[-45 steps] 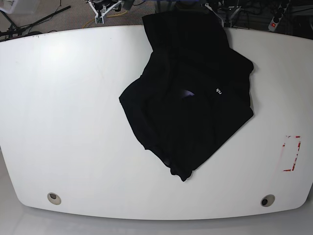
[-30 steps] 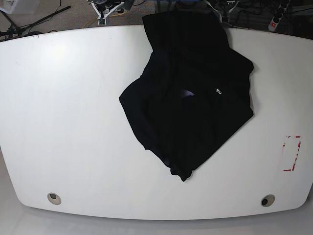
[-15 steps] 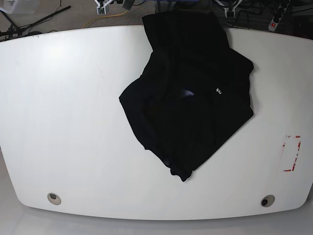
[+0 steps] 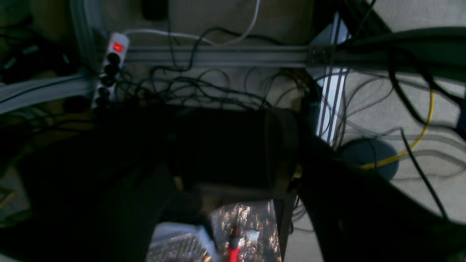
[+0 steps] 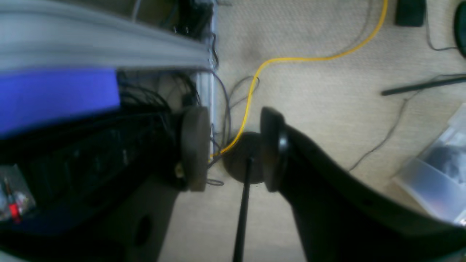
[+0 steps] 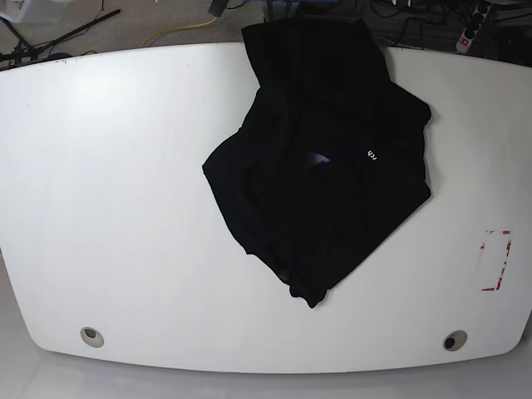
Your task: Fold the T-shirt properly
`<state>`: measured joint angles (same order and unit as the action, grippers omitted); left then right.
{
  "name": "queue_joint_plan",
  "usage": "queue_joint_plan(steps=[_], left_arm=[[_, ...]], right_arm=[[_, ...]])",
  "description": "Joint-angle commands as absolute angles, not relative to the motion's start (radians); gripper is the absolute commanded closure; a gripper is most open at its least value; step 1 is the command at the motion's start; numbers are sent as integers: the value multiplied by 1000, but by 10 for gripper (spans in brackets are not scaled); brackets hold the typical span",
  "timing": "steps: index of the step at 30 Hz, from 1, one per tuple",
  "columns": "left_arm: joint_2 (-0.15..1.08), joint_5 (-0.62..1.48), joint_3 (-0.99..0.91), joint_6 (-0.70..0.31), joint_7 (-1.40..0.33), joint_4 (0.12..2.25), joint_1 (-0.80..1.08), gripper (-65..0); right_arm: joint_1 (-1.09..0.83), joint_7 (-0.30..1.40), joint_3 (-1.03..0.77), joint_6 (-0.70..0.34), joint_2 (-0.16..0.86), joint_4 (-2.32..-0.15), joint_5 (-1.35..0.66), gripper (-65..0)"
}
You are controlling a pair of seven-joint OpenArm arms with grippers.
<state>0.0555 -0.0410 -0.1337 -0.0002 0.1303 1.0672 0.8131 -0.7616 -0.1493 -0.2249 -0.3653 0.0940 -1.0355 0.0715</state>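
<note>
The black T-shirt point(image 6: 320, 158) lies crumpled on the white table point(image 6: 108, 183), right of centre, with one part hanging over the far edge. A tiny white lettering mark point(image 6: 371, 155) and a bluish neck label point(image 6: 316, 160) show on it. Neither gripper appears in the base view. In the right wrist view my right gripper point(image 5: 233, 149) is open over carpet, its pads apart with nothing between them. My left gripper point(image 4: 229, 149) appears dim in the left wrist view over floor cables, its jaws apart and holding nothing.
A red tape rectangle point(image 6: 496, 260) marks the table's right side. Two round holes point(image 6: 92, 336) point(image 6: 454, 340) sit near the front edge. Behind the table the floor carries a power strip point(image 4: 109, 62), a yellow cable point(image 5: 291, 60) and tangled black wires.
The white arm parts seen at the top edge of the base view have pulled back out of view. The T-shirt has not moved.
</note>
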Motion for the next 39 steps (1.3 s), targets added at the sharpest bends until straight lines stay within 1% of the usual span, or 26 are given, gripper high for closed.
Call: queue_joint_plan(steps=[1,6,11,13,17,22,26,30,35,39], left_arm=[[58,-39,-136,1,153,1173,885,-275],[58,-38,-136,1,153,1368,1021,-275],[56,-38,-136,1,153,1547,1138,-275],[48,-36,-136,1,153,1600,1173,-275],[36,-36,-153,1,153,1730,1247,-275],[25,-36,-157,1,153,1877,1309,-275],[8,-36,-165,1,153,1952,1309,-275],[7,-36,-171,1,153,1974,1296,-278],[7,-36,-189,1,153,1977,1193,-279],[7,-38,-191,1,151,1977,1125,-281]], right_arm=[[-819,-166,-228,-372,99,-1104,51,-217],[-928,-166,-219,-374,107,-1242,-70,-217],[-1040,-165,-162,-372,170,-1408,-174,-217],[-1078,-148,-160,-372,182,-1468,-217,-217],[-1159,-59,-163,-372,213,-1643,-309,-217],[-1219,-44,-165,-364,239,-1813,-372,-217],[-1214,-44,-200,-363,234,-1891,-372,-217],[-1142,-28,-203,-363,232,-1933,-375,-217],[-1004,68,-200,-366,228,-1946,-377,-217],[-888,165,-203,-372,188,-1963,-375,-224]])
